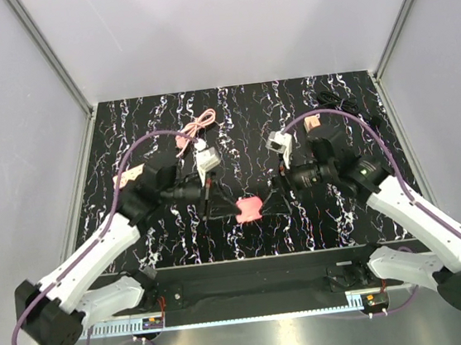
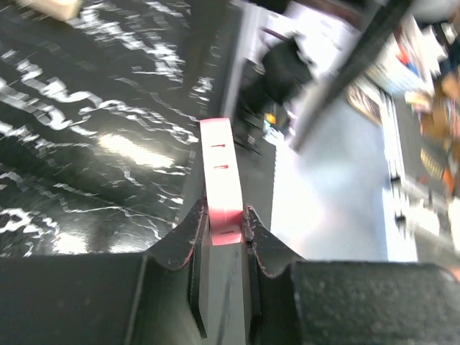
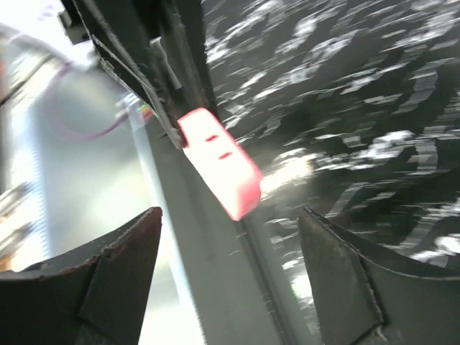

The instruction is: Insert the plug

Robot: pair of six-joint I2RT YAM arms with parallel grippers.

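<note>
Hand-over step, as judged: left gripper pinches one end of the small salmon-pink rounded-square plastic plug near the front edge of the black marbled table, right gripper spread wide facing its free end; next likely needs the right jaws closing squarely, without twisting it.

A coiled pink cable, a small beige block and dark cords lie on the black marbled table.
</note>
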